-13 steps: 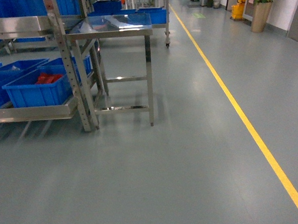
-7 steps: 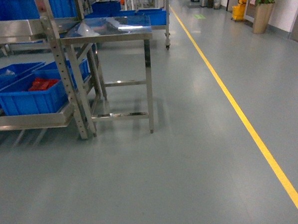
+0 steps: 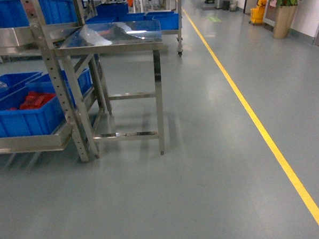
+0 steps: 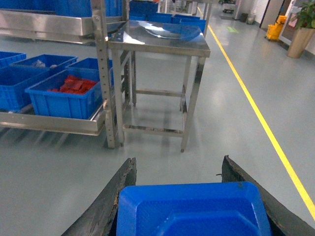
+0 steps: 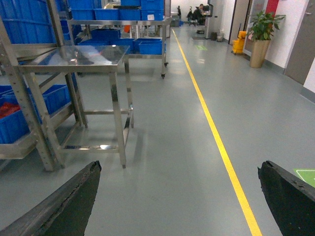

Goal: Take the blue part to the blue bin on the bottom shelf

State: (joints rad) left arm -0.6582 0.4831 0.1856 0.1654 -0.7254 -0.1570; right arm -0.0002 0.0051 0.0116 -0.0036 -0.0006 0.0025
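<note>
Shifted left and lower in the head view since a second ago: steel rack (image 3: 67, 103) and steel desk (image 3: 112, 39), now larger and nearer.

Grey floor (image 3: 205, 176) across most of the frame, crossed by a yellow line (image 3: 256, 125) from upper middle to lower right. At left edge, bottom shelf (image 3: 27, 141) carrying blue crates; nearest crate (image 3: 20, 119) holding red parts (image 3: 35, 99), another behind it (image 3: 7, 82) with a pale item too small to tell. More blue bins (image 3: 133, 19) stacked far back, upper left. Potted plant (image 3: 285, 8) and a yellow bucket (image 3: 256, 12) at upper right.

In the left wrist view, bottom centre, left claw (image 4: 179, 196) closed around a blue part (image 4: 192, 209), a tray-shaped piece between both dark fingers (image 4: 106, 206), well apart from the shelf crates.

In the right wrist view, right claw (image 5: 179, 201) spread wide, nothing between its fingers (image 5: 59, 206) but bare floor.
</note>
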